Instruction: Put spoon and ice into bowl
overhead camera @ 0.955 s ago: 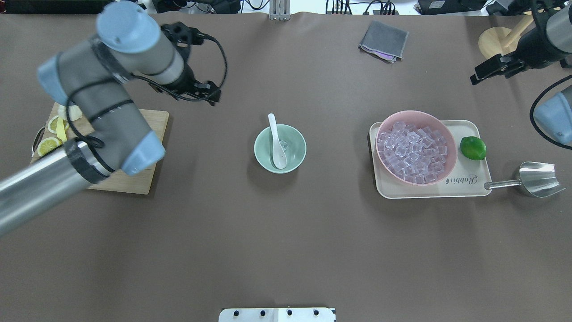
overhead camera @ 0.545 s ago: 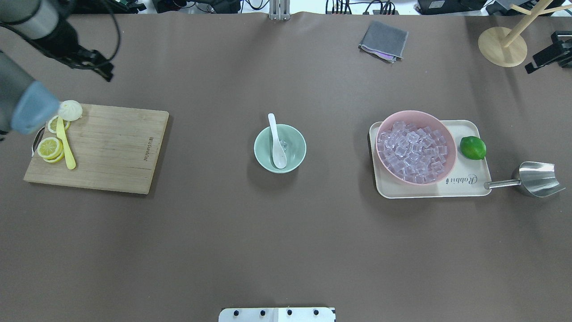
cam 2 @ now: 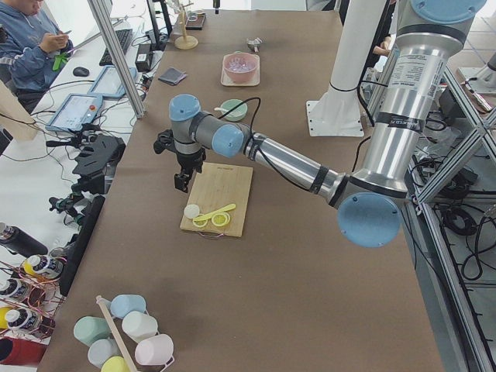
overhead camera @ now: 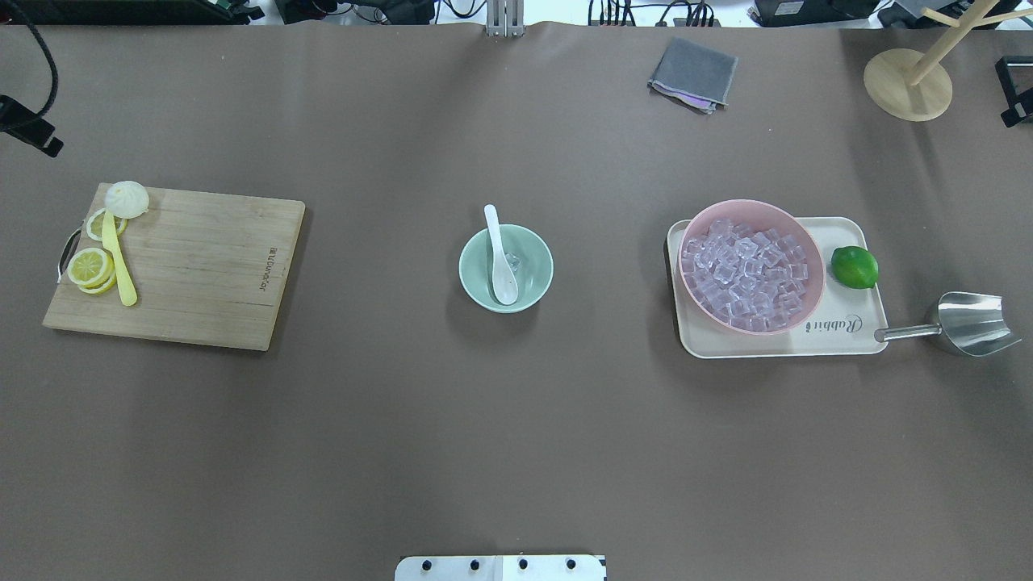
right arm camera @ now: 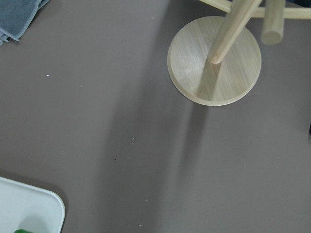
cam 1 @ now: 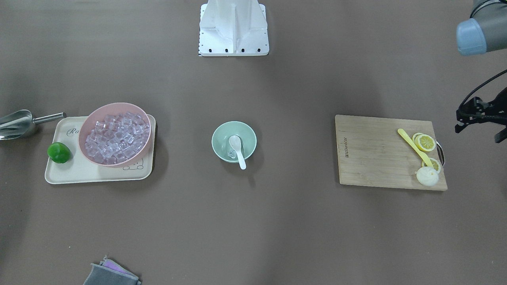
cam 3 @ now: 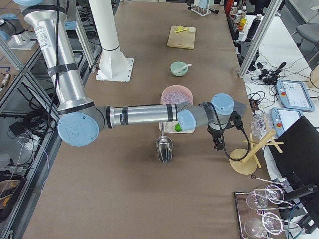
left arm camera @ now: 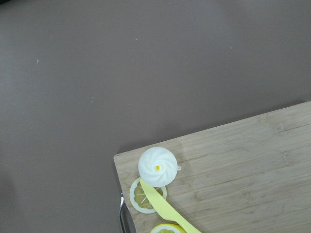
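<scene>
The small mint-green bowl (overhead camera: pixel 533 282) stands at the table's middle. The white spoon (overhead camera: pixel 500 262) lies in it, scoop down in the bowl and handle resting over the far rim. One clear ice cube (overhead camera: pixel 512 260) lies in the bowl beside the scoop. The bowl (cam 1: pixel 243 136), spoon (cam 1: pixel 239 152) and ice (cam 1: pixel 230 152) also show in the front-facing view. My left gripper (overhead camera: pixel 34 133) is at the table's far left edge, beyond the cutting board, only partly in view. My right gripper (overhead camera: pixel 1015 95) is at the far right edge by the wooden stand. Both are open.
A pink bowl (overhead camera: pixel 811 266) full of ice cubes sits on a beige tray (overhead camera: pixel 839 331) with a lime (overhead camera: pixel 854 267). A metal scoop (overhead camera: pixel 968 323) lies right of the tray. A cutting board (overhead camera: pixel 202 266) holds lemon slices and a yellow utensil. A grey cloth (overhead camera: pixel 694 73) and a wooden stand (overhead camera: pixel 908 85) are at the back.
Both arms have swung outward, the left from over the cutting board to the left edge, the right off to the right edge. Bowl, spoon and ice have not moved.
</scene>
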You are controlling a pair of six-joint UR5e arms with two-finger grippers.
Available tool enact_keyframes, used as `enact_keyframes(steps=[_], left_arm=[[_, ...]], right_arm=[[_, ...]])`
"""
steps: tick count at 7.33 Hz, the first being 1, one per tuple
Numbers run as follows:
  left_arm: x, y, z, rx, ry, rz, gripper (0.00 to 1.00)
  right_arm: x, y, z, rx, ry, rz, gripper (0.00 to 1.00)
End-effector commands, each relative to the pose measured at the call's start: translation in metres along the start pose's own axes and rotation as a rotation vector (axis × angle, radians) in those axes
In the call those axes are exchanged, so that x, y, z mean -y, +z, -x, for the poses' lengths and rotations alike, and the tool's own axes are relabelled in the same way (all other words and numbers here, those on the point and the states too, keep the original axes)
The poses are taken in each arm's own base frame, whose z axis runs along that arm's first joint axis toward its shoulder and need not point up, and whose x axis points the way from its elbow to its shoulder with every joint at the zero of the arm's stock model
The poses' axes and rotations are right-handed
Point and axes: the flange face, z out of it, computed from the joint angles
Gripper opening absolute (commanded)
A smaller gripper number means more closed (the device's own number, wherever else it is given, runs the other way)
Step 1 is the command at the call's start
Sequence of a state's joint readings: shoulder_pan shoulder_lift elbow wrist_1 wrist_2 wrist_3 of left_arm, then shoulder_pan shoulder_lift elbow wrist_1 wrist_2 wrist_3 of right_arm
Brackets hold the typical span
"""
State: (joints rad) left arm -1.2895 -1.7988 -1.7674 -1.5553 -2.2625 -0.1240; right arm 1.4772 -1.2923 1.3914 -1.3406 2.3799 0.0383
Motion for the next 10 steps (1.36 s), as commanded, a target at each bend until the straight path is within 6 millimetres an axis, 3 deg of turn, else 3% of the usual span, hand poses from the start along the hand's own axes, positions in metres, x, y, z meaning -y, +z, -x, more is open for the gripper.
enact_keyframes(steps=[1,2,3,5,8,10], left_arm=[[-0.003,-0.006,-0.003,-0.008,0.009,-0.012,0.98],[-0.003,-0.018,-0.012,-0.009,0.032,-0.036,0.98],[-0.004,-0.016,-0.01,-0.003,0.028,-0.033,0.98],[-0.018,0.006,0.011,0.005,-0.038,0.013,0.98],[-0.039,0.011,0.033,0.015,-0.13,0.033,0.98],[-0.036,0.009,0.031,0.015,-0.17,0.025,0.98]], right_arm=[[-0.01,-0.013,-0.016,0.032,0.034,-0.018,1.0],[-0.014,-0.015,-0.013,0.04,0.039,-0.024,1.0],[-0.013,-0.019,-0.008,0.055,0.032,-0.03,1.0],[-0.023,-0.023,-0.003,0.052,0.021,-0.036,1.0],[-0.025,-0.031,0.006,0.053,-0.011,-0.057,1.0],[-0.016,-0.028,0.024,0.051,-0.047,-0.055,1.0]])
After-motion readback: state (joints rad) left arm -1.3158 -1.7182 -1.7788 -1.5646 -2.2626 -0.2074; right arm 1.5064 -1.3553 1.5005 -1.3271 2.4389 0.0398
